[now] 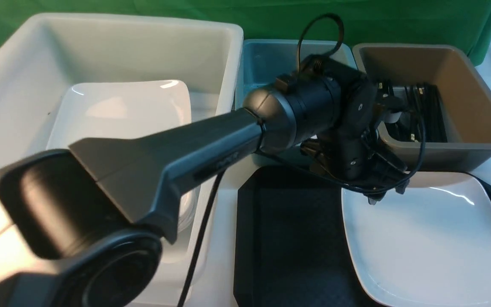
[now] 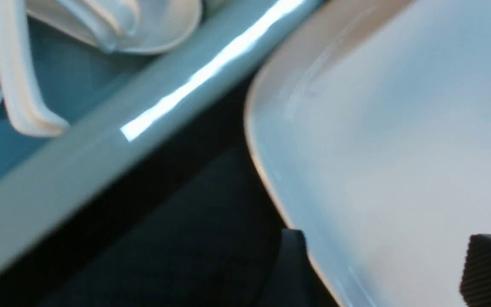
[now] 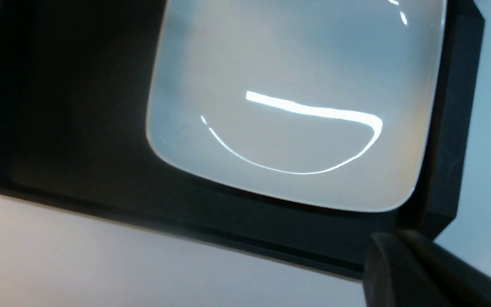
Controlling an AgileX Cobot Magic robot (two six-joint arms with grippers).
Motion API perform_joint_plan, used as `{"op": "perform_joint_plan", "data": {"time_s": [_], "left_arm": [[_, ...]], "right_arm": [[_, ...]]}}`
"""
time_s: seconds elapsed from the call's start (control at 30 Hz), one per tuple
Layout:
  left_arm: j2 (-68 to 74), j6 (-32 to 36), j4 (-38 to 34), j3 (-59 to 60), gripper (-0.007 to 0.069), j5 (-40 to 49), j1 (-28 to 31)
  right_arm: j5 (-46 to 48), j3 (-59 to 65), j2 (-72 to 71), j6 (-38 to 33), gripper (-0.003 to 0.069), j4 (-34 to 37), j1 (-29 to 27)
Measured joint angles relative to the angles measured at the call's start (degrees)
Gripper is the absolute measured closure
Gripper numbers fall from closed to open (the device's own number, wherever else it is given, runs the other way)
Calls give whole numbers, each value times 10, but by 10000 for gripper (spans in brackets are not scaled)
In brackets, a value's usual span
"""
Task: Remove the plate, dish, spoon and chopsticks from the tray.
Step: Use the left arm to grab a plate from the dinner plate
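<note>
The large glossy white square plate [image 1: 420, 238] lies on the right side of the flat black textured tray [image 1: 288, 238]. The left pincer [image 1: 385, 194] gapes wide over the plate's far left corner; the right pincer [image 3: 392, 256] is pinched closed.

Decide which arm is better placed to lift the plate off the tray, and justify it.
Probably left: the left claw, open, hangs at the far rim of the plate. The right claw is shut, farther off.

Three tubs in a row.
Left to right: large white plastic tub [image 1: 100, 47], small teal plastic tub [image 1: 267, 59], brown-grey plastic tub [image 1: 471, 98]; green cloth [image 1: 399, 21] behind, white worktop [image 3: 79, 264] beneath.
</note>
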Motion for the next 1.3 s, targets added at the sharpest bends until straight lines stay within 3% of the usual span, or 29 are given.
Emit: {"op": "perform_joint_plan", "data": {"time_s": [0.2,0.37,0.63,0.77,0.97,1.3], "left_arm": [[33,-14,-20,-3,57,-42,29],[46,15,-77,-3,56,-82,32],[61,32,-89,-4,67,-109,34],[69,34,-102,-5,155,-114,34],[73,31,-113,-9,412,-101,38],[73,51,-125,-79,477,55,37]], "right_arm": [[0,0,-23,-15,631,22,0],[-1,0,-23,-24,631,24,0],[-4,0,-23,-33,631,24,0],[-15,0,-23,-34,631,24,0],[-20,0,-23,-34,631,24,0],[-29,0,-23,-34,631,24,0]]}}
